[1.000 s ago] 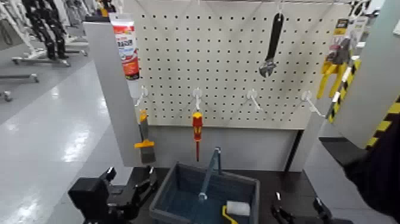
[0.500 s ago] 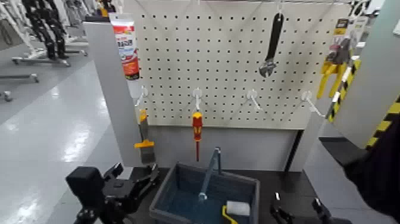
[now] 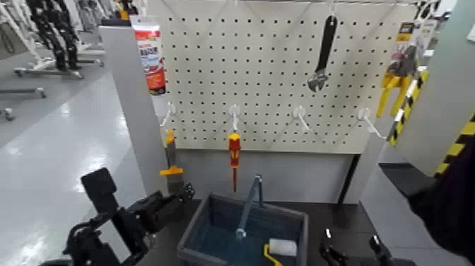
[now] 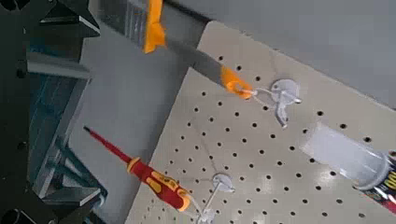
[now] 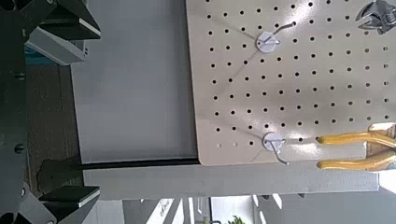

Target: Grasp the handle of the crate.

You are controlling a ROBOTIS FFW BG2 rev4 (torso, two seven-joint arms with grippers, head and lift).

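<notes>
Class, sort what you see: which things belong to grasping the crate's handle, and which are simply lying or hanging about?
Part of the job:
- crate
- its handle
- left gripper, beside the crate

Just about:
- paint roller, inside the crate
- screwdriver
- scraper
- adjustable wrench
- right gripper, right of the crate

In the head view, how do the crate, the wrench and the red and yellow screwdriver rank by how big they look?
1. Crate
2. Wrench
3. Screwdriver
</notes>
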